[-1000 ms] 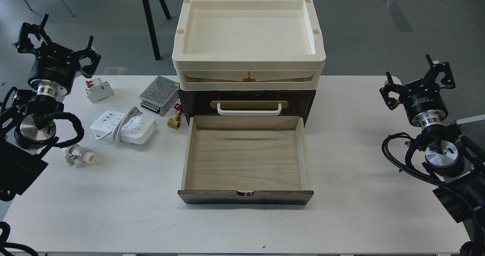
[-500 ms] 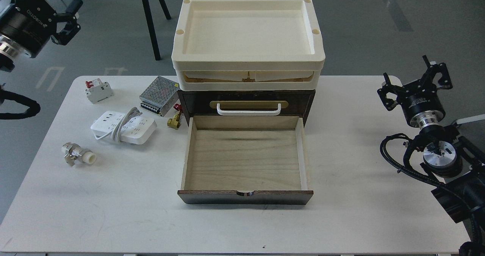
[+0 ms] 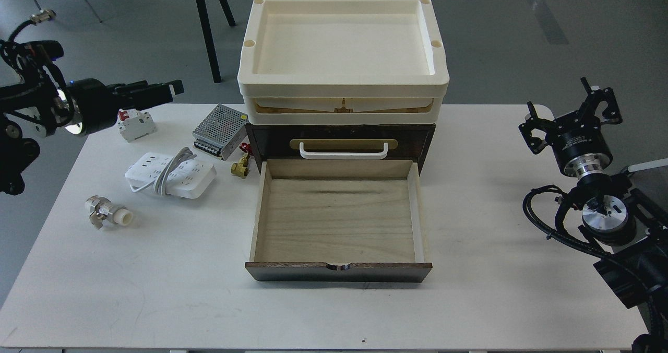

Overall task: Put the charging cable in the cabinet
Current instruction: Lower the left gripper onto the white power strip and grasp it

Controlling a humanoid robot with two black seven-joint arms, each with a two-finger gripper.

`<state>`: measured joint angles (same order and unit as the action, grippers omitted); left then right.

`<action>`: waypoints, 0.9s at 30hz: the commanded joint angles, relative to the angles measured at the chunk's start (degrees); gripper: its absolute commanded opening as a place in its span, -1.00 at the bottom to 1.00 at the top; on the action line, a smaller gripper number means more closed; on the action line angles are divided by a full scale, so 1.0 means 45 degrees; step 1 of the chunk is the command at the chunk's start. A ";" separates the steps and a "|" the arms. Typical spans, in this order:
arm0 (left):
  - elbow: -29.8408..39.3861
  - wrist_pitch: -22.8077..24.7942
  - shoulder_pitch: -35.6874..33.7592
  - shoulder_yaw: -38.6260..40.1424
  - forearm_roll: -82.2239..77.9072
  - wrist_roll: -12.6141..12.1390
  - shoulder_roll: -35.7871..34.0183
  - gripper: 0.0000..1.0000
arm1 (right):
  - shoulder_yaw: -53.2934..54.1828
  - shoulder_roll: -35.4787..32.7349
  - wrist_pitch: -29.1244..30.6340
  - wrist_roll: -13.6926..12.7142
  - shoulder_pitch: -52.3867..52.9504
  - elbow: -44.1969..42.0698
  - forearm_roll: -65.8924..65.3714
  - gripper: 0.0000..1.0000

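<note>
The charging cable (image 3: 169, 174), a white power strip with a grey cord wrapped around its middle, lies flat on the white table (image 3: 156, 290), left of the cabinet. The dark brown cabinet (image 3: 339, 133) stands at mid-table. Its lower pale wood drawer (image 3: 339, 222) is pulled fully out and holds nothing. Its upper drawer, with a white handle (image 3: 343, 151), is closed. My left gripper (image 3: 156, 91) hovers over the table's far left edge, pointing right, behind and above the cable; its fingers stand wide open and hold nothing. My right gripper (image 3: 571, 114) is open and empty at the far right.
Cream plastic trays (image 3: 342, 55) sit stacked on the cabinet. A white circuit breaker (image 3: 136, 125), a perforated metal power-supply box (image 3: 219, 131), a small brass valve (image 3: 241, 166) and a metal fitting with a white cap (image 3: 108, 214) lie around the cable.
My left arm swung up and away, then came back with the gripper now turned sideways over the table's far left edge. The right arm barely moved. The cable and drawer have not moved.
</note>
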<state>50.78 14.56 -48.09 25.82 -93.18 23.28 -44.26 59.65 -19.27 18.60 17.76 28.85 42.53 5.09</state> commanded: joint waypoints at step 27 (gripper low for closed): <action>-0.5191 -0.3842 0.0100 -0.5854 -0.1579 -0.0153 0.2980 -0.28 | -0.0052 0.0004 -0.0071 -0.0001 0.0015 0.0021 -0.0019 1.00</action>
<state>27.72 -2.75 -47.70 0.60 -100.36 22.57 -30.85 59.43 -19.25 18.28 17.76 28.91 42.56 5.00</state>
